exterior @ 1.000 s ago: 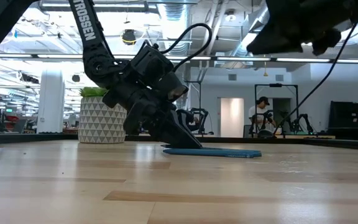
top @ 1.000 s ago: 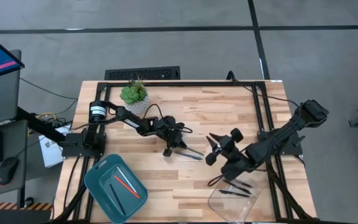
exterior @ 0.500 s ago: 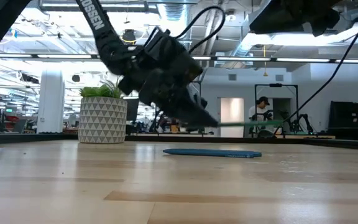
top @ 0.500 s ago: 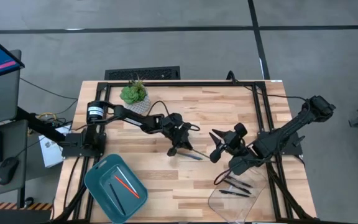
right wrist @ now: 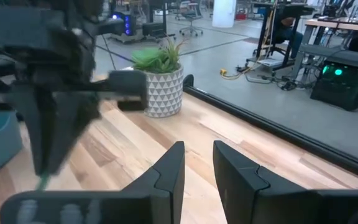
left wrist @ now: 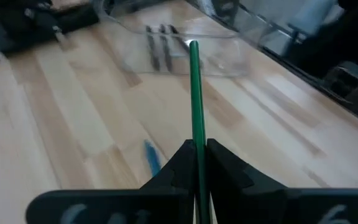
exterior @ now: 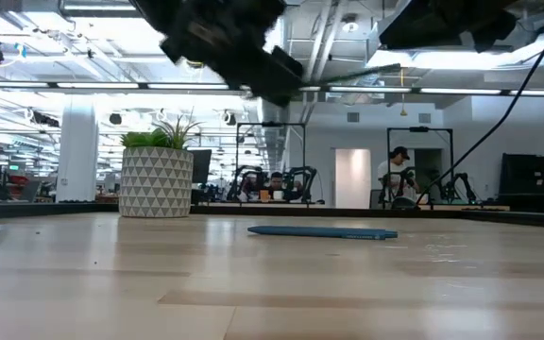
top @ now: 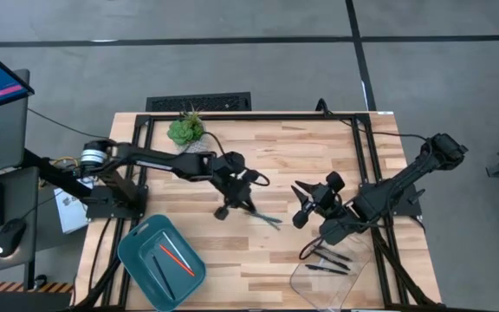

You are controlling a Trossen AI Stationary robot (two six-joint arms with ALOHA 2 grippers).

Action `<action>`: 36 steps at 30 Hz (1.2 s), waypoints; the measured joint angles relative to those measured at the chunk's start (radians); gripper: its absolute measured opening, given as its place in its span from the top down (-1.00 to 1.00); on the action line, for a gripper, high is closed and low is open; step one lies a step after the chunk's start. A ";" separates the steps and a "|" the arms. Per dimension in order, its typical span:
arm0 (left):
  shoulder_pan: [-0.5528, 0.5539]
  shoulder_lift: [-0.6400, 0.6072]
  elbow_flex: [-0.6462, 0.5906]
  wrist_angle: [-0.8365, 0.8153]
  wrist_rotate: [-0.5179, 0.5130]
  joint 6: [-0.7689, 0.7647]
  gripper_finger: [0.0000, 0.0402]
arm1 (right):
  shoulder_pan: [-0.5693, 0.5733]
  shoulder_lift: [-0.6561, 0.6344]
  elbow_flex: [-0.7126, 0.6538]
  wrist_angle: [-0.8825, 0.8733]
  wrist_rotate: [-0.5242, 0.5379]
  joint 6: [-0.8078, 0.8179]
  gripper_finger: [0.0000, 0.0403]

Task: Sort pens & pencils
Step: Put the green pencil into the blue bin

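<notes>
Inventory from my remote station, every place taken from the blue pen lying on the pale wooden table (top: pixel 319 152).

1. Slim teal-blue pen (exterior: pixel 321 231): I see it flat on the wood near the table's middle, untouched.
2. Left gripper (top: pixel 242 203): raised in the air just beside that pen, on its potted-plant side; jaws pinched onto item 3.
3. Slim dark green pencil (left wrist: pixel 194 99): clamped between the left fingers (left wrist: pixel 169 171), its free length sticking straight out ahead of them, clear of the table and passing above the blue pen.
4. Right gripper (top: pixel 301 204): hovering near the blue pen on the side away from the left arm; I read its fingers (right wrist: pixel 166 171) as parted with a narrow gap, nothing between them.
5. Clear plastic tray (top: pixel 306 282): at the table's front edge, beyond the right gripper from the blue pen; three slim black pens (top: pixel 329 261) lie in it.
6. Teal plastic bin (top: pixel 137 260): at the front corner on the left arm's side, well apart from the blue pen; it holds a bright orange-red pencil (top: pixel 178 259) and one darker stick I cannot identify.
7. Small green plant in a white patterned pot (top: pixel 186 133): at the back edge, well apart from the blue pen.
</notes>
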 joint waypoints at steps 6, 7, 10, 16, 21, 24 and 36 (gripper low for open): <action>-0.010 -0.135 0.000 -0.227 0.000 0.029 0.93 | 0.000 0.000 0.000 0.000 0.000 0.000 0.47; -0.010 -0.155 0.000 -0.247 0.001 0.027 0.93 | 0.000 0.000 0.000 0.001 0.000 0.000 0.47; -0.009 -0.216 0.000 -0.287 -0.001 0.022 0.93 | 0.000 0.000 0.000 0.006 0.000 0.000 0.47; -0.022 -0.301 0.000 -0.354 0.001 0.021 0.93 | 0.000 0.000 0.000 0.015 -0.001 0.000 0.47; -0.050 -0.326 0.000 -0.438 0.026 0.031 0.93 | 0.000 0.001 0.000 0.016 -0.001 0.000 0.47; -0.071 -0.326 0.000 -0.481 0.068 0.033 0.93 | 0.000 0.001 0.000 0.017 -0.001 0.000 0.47; -0.212 -0.326 0.000 -0.604 0.087 -0.006 0.93 | 0.000 0.011 -0.001 0.037 -0.032 0.001 0.47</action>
